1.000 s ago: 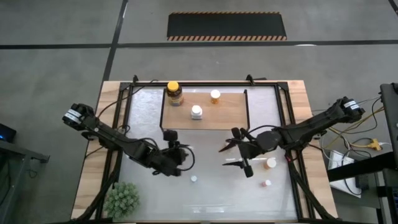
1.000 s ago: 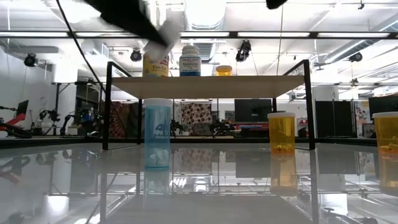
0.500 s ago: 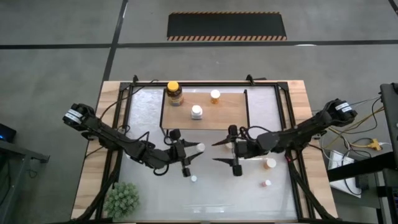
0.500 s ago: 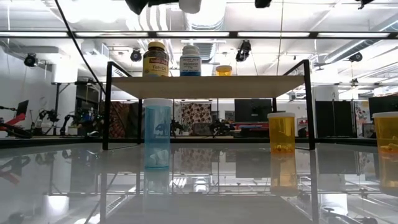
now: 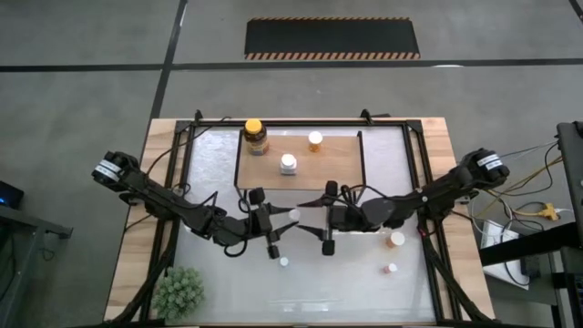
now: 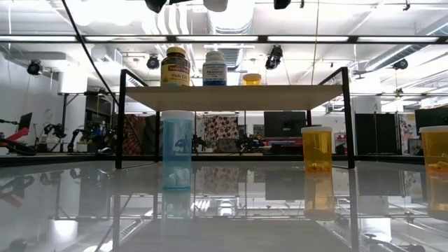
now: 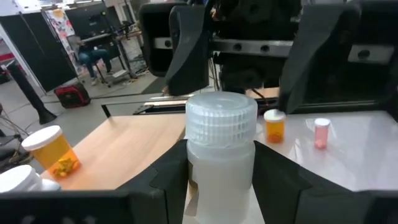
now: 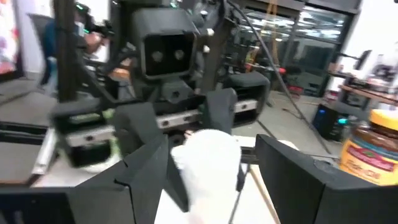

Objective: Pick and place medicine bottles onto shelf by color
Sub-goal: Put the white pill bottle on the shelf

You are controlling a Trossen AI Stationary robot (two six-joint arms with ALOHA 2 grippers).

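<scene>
My left gripper [image 5: 288, 219] is shut on a white bottle [image 7: 221, 155] with a ribbed cap and holds it high above the glossy table, near the shelf's near edge. My right gripper [image 5: 322, 219] is open and faces that bottle from the right. In its wrist view the white bottle [image 8: 208, 158] shows between its two spread fingers, which touch nothing. The shelf [image 5: 337, 169] carries an amber jar [image 5: 256, 137], a white bottle [image 5: 288, 164] and an orange bottle [image 5: 315, 140]. My left gripper pinches the white bottle by its body [image 7: 219, 186], below the ribbed cap [image 7: 221, 118], between its two fingers. The fingers come in level from the table's left. The bottle stands upright in the hold, lifted clear of the table.
On the table stand an orange bottle [image 5: 396, 239], a small pink one [image 5: 393, 269] and a tiny pale one [image 5: 284, 261]. The low view shows a pale blue bottle [image 6: 177, 149] and an orange bottle [image 6: 316, 148] below the shelf. A green plant [image 5: 178, 292] fills the near left corner.
My left gripper has risen with the white bottle and carried it to the right, lifting it clear of the table, then held still. My right gripper, staying open, has moved toward the table's left until it faces the bottle.
</scene>
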